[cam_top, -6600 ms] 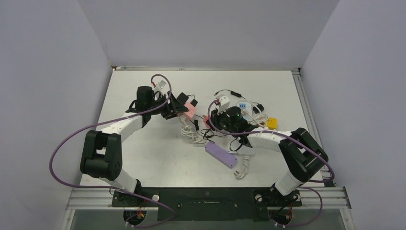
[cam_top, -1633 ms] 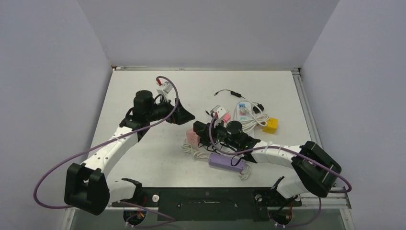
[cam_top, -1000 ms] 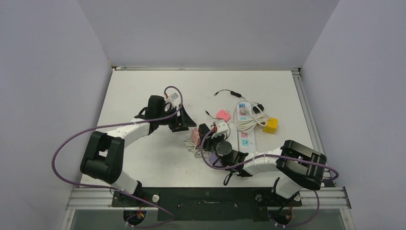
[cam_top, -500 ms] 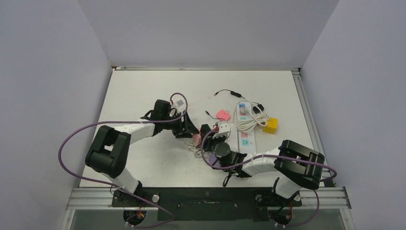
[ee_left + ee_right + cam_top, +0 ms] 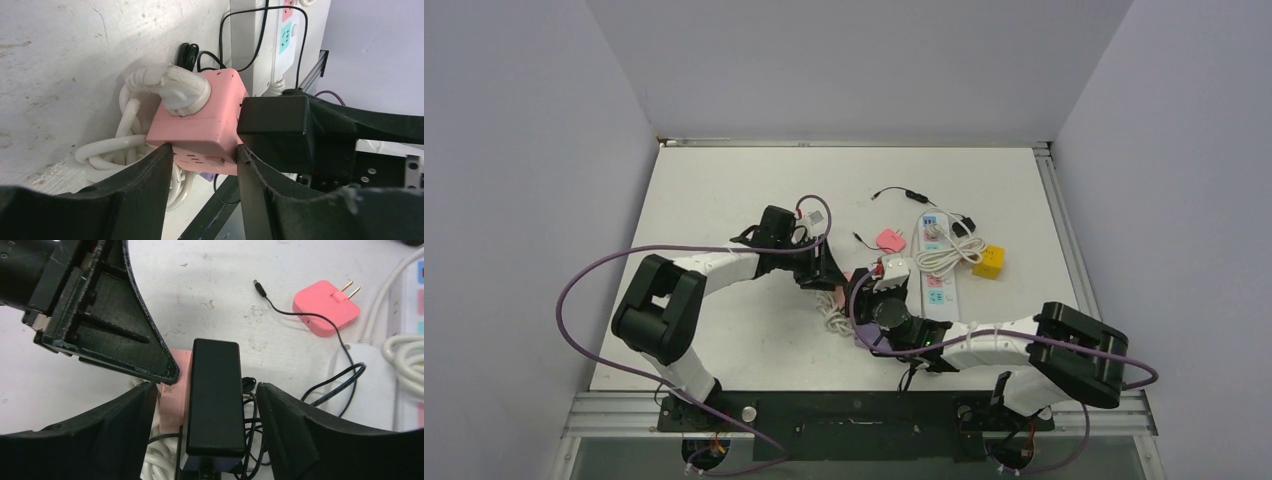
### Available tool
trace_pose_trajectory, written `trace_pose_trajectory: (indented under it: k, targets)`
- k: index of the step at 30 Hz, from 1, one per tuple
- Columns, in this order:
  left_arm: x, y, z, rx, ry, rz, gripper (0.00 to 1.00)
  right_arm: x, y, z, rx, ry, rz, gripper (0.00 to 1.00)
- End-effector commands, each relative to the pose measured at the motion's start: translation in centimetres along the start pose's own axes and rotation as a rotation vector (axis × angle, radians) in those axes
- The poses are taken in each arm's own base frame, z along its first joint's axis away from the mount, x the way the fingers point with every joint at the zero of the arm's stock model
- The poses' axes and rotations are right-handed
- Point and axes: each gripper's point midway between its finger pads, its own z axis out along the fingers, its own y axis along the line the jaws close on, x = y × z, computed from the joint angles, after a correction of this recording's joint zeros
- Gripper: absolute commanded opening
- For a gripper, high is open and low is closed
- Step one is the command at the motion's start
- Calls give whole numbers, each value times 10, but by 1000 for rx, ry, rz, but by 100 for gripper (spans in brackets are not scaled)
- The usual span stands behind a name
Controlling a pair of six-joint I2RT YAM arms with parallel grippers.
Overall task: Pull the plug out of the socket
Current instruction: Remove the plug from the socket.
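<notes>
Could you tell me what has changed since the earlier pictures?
The pink socket cube moved nearer and rightward. The left gripper, which had let it go, swung right and straddles it; the right gripper drew back and brackets the black plug. The white power strip and yellow block stayed put.

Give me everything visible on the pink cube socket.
The pink cube socket is matte plastic and rests against a coiled white cable. A white plug sits in its upper face; a black adapter is seated in one side. The left gripper jaws straddle its near end, contact unclear; the right gripper jaws flank the adapter, open.
</notes>
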Motion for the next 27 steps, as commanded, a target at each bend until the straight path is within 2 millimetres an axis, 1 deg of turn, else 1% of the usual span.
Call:
trace_pose_trajectory:
  k: [1, 3, 5, 8, 10, 12, 15, 17, 22, 24, 27]
  targets:
    - [29, 45, 13, -170, 90, -7, 43, -18, -8, -16, 8, -3, -41, 79]
    - [31, 47, 15, -177, 100, -8, 43, -32, -12, -20, 16, -22, -57, 86]
    - [33, 49, 17, -186, 107, -7, 42, -45, -18, -20, 26, -34, -60, 90]
    - [33, 52, 19, -195, 111, -11, 42, -59, -24, -15, -5, -18, -40, 87]
    - [31, 52, 19, -197, 108, -9, 42, -65, -30, -8, -38, 12, -7, 85]
    - [30, 50, 19, -196, 102, -6, 41, -64, -38, -1, -35, 69, -1, 83]
    - [25, 45, 18, -193, 82, 12, 41, -66, -38, 5, -62, 134, -21, 82]
    - [23, 42, 17, -188, 75, 19, 41, -62, -40, 9, -66, 184, -23, 81]
    - [21, 37, 16, -173, 71, 23, 41, -48, -44, 20, -89, 314, -15, 65]
    - [19, 36, 16, -169, 68, 24, 41, -40, -41, 21, -116, 365, -38, 62]
    - [19, 34, 16, -164, 66, 28, 41, -34, -37, 22, -120, 389, -46, 61]
